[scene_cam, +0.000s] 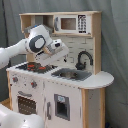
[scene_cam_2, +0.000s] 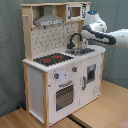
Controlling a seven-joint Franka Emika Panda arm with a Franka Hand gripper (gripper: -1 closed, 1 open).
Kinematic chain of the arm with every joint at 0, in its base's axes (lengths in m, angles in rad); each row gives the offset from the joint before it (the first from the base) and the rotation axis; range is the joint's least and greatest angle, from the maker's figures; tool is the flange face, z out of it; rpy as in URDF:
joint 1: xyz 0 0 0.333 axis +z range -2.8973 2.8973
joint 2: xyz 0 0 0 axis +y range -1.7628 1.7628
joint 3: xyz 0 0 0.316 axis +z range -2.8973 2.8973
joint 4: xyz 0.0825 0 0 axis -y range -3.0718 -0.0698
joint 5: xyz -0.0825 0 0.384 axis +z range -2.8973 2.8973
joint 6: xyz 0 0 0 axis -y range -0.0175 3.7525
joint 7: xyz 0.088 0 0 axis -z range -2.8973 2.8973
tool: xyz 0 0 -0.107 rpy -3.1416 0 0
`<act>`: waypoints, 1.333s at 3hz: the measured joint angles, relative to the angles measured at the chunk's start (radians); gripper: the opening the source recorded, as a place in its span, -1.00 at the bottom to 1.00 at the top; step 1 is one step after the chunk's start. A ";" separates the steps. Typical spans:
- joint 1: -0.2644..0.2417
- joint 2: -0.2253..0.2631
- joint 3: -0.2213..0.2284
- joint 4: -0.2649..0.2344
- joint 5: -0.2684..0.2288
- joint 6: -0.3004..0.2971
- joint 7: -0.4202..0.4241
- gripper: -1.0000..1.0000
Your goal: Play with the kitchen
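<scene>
1. Your kitchen [scene_cam_2: 60, 75] looks like matt white-painted board with pale, smooth wood edging.
2. Its back panel [scene_cam_2: 52, 37] is white, printed with a grey tile pattern.
3. The hood [scene_cam_2: 48, 20] reads as dull grey metal or plastic.
4. The faucet [scene_cam: 83, 59] is glossy black.
5. The sink [scene_cam: 71, 74] looks metallic grey.
6. Your arm's shell [scene_cam: 37, 40] is smooth white plastic.

A flat light-brown wooden bench [scene_cam_2: 110, 102] shows in the second exterior view, made of boards with a dark gap running between them. The tall white and pale-wood toy kitchen [scene_cam_2: 62, 75] stands right on this bench, with its bottom touching the wood. In the first exterior view the kitchen [scene_cam: 60, 97] fills the middle, and a small bit of brown wood [scene_cam: 5, 104] peeks out at the first exterior view's left edge.
</scene>
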 joint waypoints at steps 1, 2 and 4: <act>-0.019 0.046 0.003 -0.032 0.000 -0.082 -0.013 1.00; -0.081 0.099 0.070 0.009 0.000 -0.073 -0.016 1.00; -0.209 0.153 0.191 0.139 0.000 -0.071 -0.016 1.00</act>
